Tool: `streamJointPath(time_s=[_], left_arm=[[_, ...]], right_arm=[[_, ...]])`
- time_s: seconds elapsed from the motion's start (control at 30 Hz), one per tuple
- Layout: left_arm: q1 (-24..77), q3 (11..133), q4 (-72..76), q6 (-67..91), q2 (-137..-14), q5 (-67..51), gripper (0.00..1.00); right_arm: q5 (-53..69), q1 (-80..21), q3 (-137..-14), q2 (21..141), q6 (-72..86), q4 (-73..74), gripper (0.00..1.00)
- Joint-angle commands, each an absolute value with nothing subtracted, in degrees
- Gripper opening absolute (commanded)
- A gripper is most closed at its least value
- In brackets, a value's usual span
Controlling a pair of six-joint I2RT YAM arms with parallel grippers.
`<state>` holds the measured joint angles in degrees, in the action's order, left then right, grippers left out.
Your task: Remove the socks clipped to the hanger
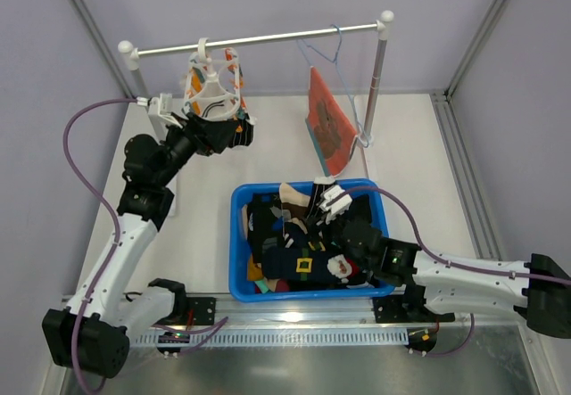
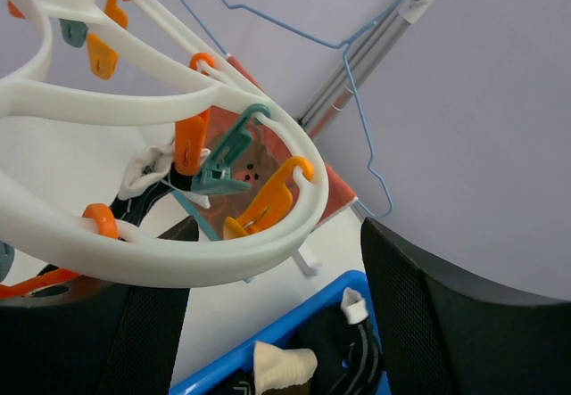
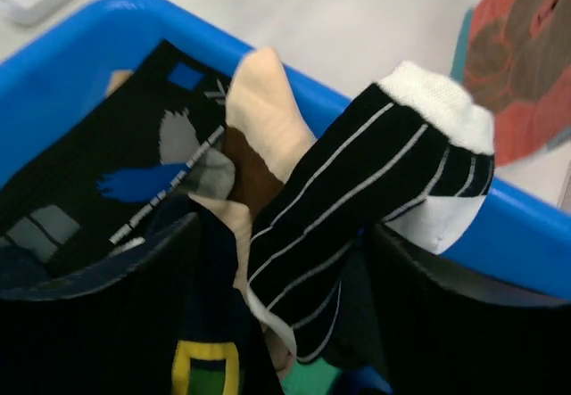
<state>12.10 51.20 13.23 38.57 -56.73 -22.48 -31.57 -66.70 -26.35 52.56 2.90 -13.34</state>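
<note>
Socks [image 1: 303, 234]: most sit heaped in the blue basket [image 1: 239, 234], near centre of the table. One black pinstriped sock [image 3: 357, 199] with a white toe lies on top of the heap, draped over a beige one, right between the right gripper's [image 3: 281, 234] fingers. Those jaws stand wide apart and the sock looks loose, not pinched. I read that side as a drop-off step.

Left wrist view shows a white-and-black scrap of sock [image 2: 147, 170] under the hanger [image 2: 178, 110] ring, caught at an orange peg [image 2: 190, 143]. So the job isn't finished. My estimate is near the end, but I can't tell whether more hang on the ring's far side. Hanger hooks on the rail [image 1: 268, 38], back left. Left gripper [image 2: 278, 261] sits just under the ring's near edge, jaws spread, nothing clamped as far as I can see.

Next, in my view:
- Lift your right arm clear of the basket and bring it across to the clipped sock while the left steadies the ring.
- You need a pinch on the sock below the peg, then a downward pull.
- Risk: the ring swings on its hook, or you snag the neighbouring teal peg [image 2: 227, 159].
- Orange bear cloth [image 1: 330, 132] and pale-blue wire hanger [image 2: 294, 29] hang to the right; leave them.
</note>
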Motion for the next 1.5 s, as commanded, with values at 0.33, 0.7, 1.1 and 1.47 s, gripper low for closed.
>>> streamJointPath(time_s=[0.33, 0.7, 1.1, 1.47], left_arm=[[10.28, 51.94, 9.41, 36.74, -52.74, -18.55, 0.72], [8.44, 51.86, 9.4, 37.62, -53.44, -19.51, 0.72], [7.3, 51.15, 9.58, 38.41, -51.95, -21.0, 0.72], [5.71, 50.36, 10.9, 39.99, -51.94, -23.99, 0.72]], right_arm=[[-36.65, -67.24, -29.0, 48.52, 2.02, -9.85, 1.0], [-29.55, -67.32, -27.52, 39.29, -2.98, -12.47, 1.0], [-10.04, -62.95, -32.16, 45.96, -10.2, -21.97, 1.0], [17.13, -44.75, -39.71, 61.31, -2.64, -30.76, 1.0]])
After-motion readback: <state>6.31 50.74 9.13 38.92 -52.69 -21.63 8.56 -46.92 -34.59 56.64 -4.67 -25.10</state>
